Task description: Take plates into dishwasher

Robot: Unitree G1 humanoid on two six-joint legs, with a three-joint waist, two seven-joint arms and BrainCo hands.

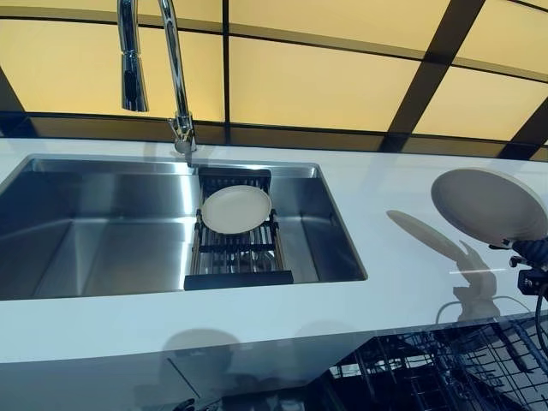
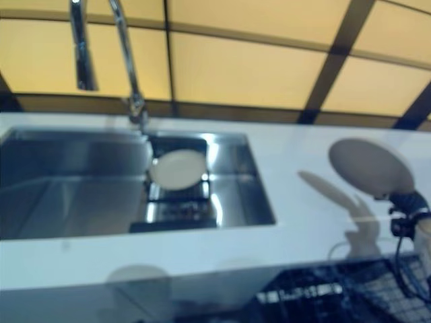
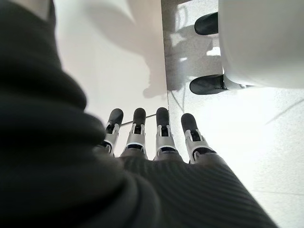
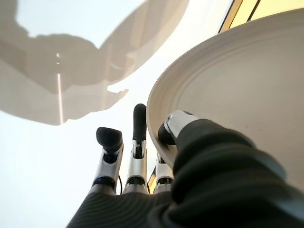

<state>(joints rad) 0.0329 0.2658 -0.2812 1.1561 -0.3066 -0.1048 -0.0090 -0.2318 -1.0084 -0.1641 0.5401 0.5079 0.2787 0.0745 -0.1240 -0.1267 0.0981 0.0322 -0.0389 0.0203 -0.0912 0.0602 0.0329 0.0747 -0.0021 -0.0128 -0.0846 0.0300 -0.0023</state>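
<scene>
A: Right hand [image 4: 166,142] state?

B: Clamped on a plate [image 1: 488,204], thumb on its face, fingers behind the rim. Held tilted above the tabletop's [image 1: 402,248] right end, not yet above the dishwasher rack [image 1: 445,368] at the near edge. Rack lies below and nearer than the hand, so the move is down and in, judging by the task.

A: Left hand [image 3: 156,137]?

B: Fingers straight, holding nothing, low by the cabinet front.

A: More plates?

B: One plain cream round plate [image 1: 236,209] farther off, on the drying rack [image 1: 235,257] in the sink [image 1: 86,223]. Left hand nearer it.
</scene>
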